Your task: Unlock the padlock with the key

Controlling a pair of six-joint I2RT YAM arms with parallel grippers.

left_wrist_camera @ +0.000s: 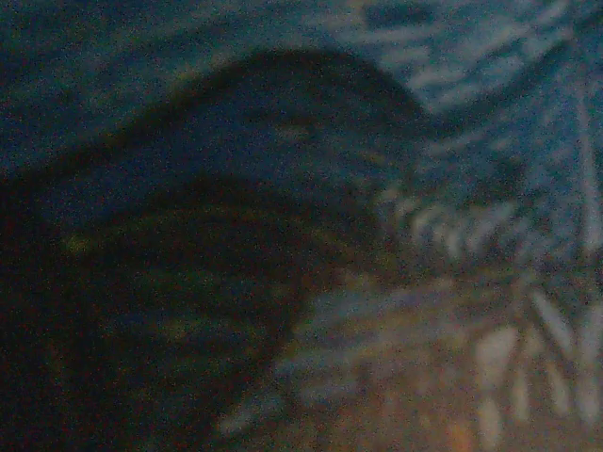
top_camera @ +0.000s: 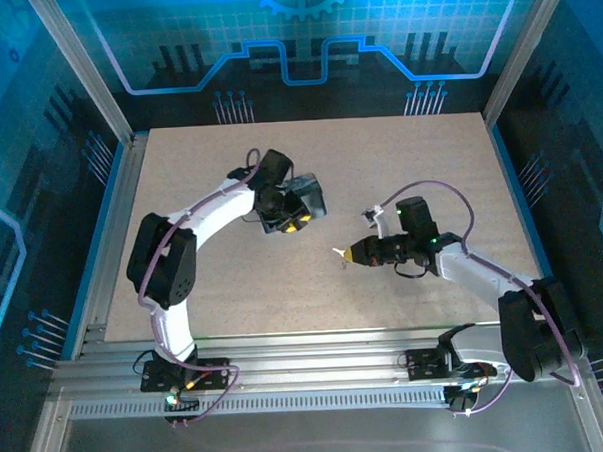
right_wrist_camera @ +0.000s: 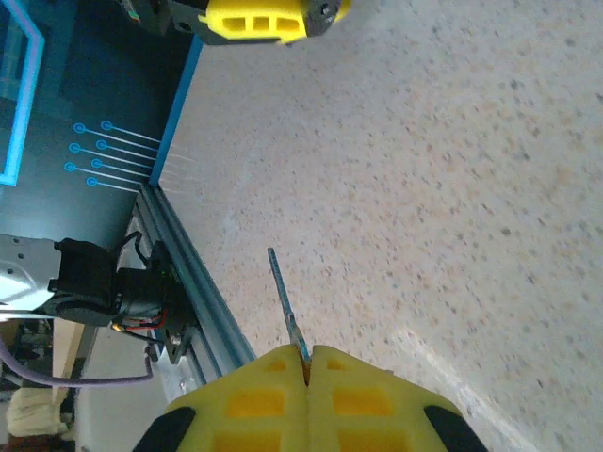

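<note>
left pincer grips the padlock, right pincer pinches the key, blade jutting forward.

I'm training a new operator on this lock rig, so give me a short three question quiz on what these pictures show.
1. True or false: the key is already in the padlock.
2. Which one holds the key? A: the left gripper. B: the right gripper. C: neither.
3. Fill in: the left gripper holds the ____.
Key: 1 false, key and padlock are apart. 2 B, the key is pinched between its yellow fingertips. 3 padlock.
</note>
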